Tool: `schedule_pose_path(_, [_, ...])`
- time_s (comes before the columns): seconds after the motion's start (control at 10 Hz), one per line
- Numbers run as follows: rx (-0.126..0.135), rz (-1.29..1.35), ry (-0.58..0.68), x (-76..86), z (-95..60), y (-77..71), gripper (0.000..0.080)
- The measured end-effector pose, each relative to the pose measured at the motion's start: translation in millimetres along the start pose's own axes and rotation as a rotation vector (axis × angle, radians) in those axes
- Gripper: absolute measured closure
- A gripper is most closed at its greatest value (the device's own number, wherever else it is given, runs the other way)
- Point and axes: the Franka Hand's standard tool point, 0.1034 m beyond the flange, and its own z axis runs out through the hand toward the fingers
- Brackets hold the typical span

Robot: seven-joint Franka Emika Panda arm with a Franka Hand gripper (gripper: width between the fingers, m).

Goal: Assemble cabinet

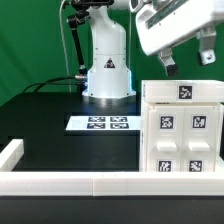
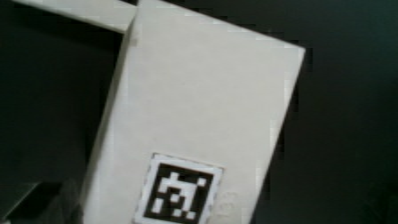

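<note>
Cabinet: a white box (image 1: 182, 135) standing straight below the gripper, its flat top facing up at the fingers and its tagged front turned toward the exterior camera.
Tags on cabinet: one on the front of the top section, several more across the front panels.
Wrist view of cabinet: a long white panel (image 2: 205, 120) fills most of the picture, running at a slant, with one black-and-white tag (image 2: 178, 188) near its lower end; the picture is soft, so I would not swear which face of the box this is.
Gripper: it hangs (image 1: 187, 63) just above the cabinet's top, fingers pointing down, nothing between them.
Fingers: two tips (image 1: 169, 67), standing apart; they look clear of the cabinet's top, though the gap is small.
Arm: the white wrist housing sits right above the fingers; the base (image 1: 107, 70) stands well off to the side and behind the gripper.
Marker board: flat on the black table (image 1: 50, 120), below and away from the gripper, toward the base (image 1: 104, 123).
Rails: plain white border strips (image 1: 60, 183) along the table edge, far below the gripper and nearer the exterior camera.
</note>
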Motion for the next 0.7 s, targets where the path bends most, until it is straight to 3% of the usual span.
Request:
schedule_pose_path(0.4, [-0.033, -0.547, -0.01, -7.8, 2.3, -4.7, 0.0002])
schedule_pose_path(0.7, [-0.033, -0.728, -0.011, -5.9, 2.2, -3.6, 0.0002])
